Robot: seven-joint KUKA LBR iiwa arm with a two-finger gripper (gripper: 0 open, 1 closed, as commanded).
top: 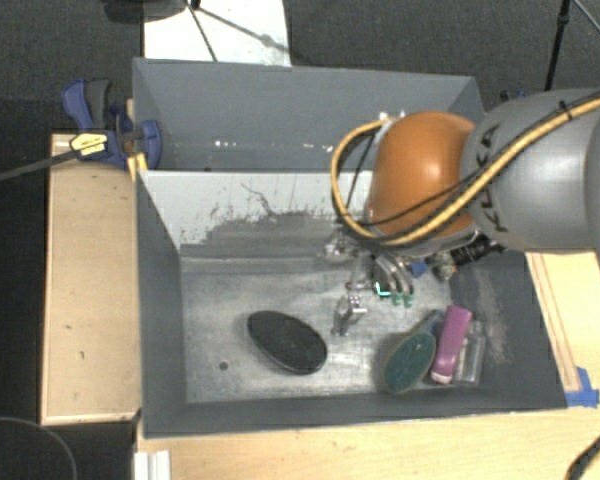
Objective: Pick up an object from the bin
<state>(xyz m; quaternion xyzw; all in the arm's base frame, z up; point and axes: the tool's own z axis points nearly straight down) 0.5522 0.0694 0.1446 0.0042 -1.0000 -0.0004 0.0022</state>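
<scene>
Entry, camera view. You have the arm (550, 178) reaching into the bin (230, 268) from its right side. The orange cover (420, 173) on the wrist sits above the right part of the bin's far wall, and yellow-and-black cables (336, 178) loop round the cover's left side.

Claw (350, 315): it hangs low over the middle of the bin floor, pointing down at bare scratched metal. You cannot tell from this angle whether the claw is spread or pressed together, because the parts under the wrist run into one another. It looks just above the floor, but contact cannot be judged.

Contents, noted by position in the bin:
- Black flat oval thing (286, 342): lies flat on the floor, left of the claw and toward the near edge, near the claw but apart from it. It lies alone with bare floor all round it.
- Dark green oval thing (409, 362): lies right of the claw, close to the near edge, with its long axis tilted.
- Pink elongated thing (450, 344): lies just beside the green oval on its right and appears to touch it, with one end pointing toward the far wall.
- Clear or greyish small thing (472, 353): lies just right of the pink one, nearest the near right corner. Its kind is not readable.

The claw stands between the black oval and the green oval, over neither. The three right-hand things form one small cluster, well apart from the black oval.
</scene>
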